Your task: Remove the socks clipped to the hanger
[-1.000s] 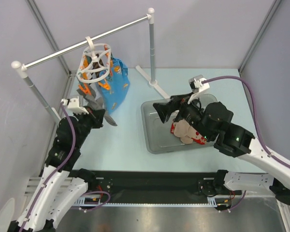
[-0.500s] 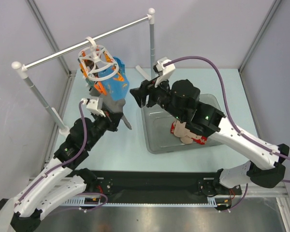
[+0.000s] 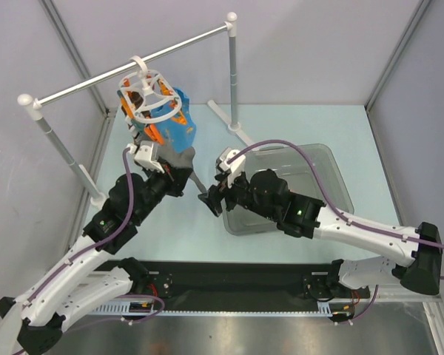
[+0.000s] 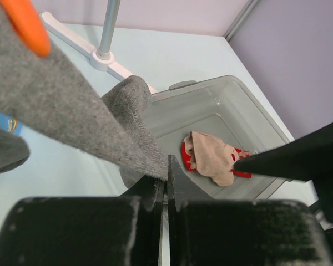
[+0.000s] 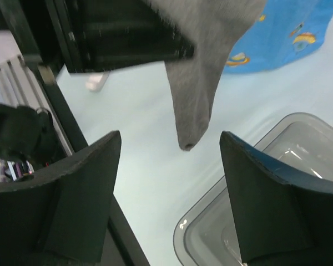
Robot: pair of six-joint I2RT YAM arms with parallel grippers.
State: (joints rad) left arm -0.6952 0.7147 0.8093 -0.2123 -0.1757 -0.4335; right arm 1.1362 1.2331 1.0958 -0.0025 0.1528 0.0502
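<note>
The white ring hanger [image 3: 149, 100] hangs from the rail with orange clips. A grey sock [image 3: 179, 157] hangs from it, held by an orange clip [image 4: 25, 25]. My left gripper [image 3: 190, 176] is shut on this grey sock [image 4: 72, 105], jaws pressed together [image 4: 166, 166] on its lower edge. My right gripper [image 3: 211, 201] is open just below and right of it. In the right wrist view the sock's toe [image 5: 194, 111] dangles above the open right gripper [image 5: 172, 147], not touching. A beige-pink sock [image 4: 211, 158] lies in the tray.
A bright blue printed cloth [image 3: 179, 129] hangs on the hanger behind the grey sock and also shows in the right wrist view [image 5: 283, 33]. The grey tray [image 3: 333, 159] sits right of centre, partly under my right arm. The rail's right post [image 3: 233, 81] stands behind.
My right arm swung left from over the tray and came down to just below the grey sock. My left gripper moved right and up with the sock, tilting the hanger.
</note>
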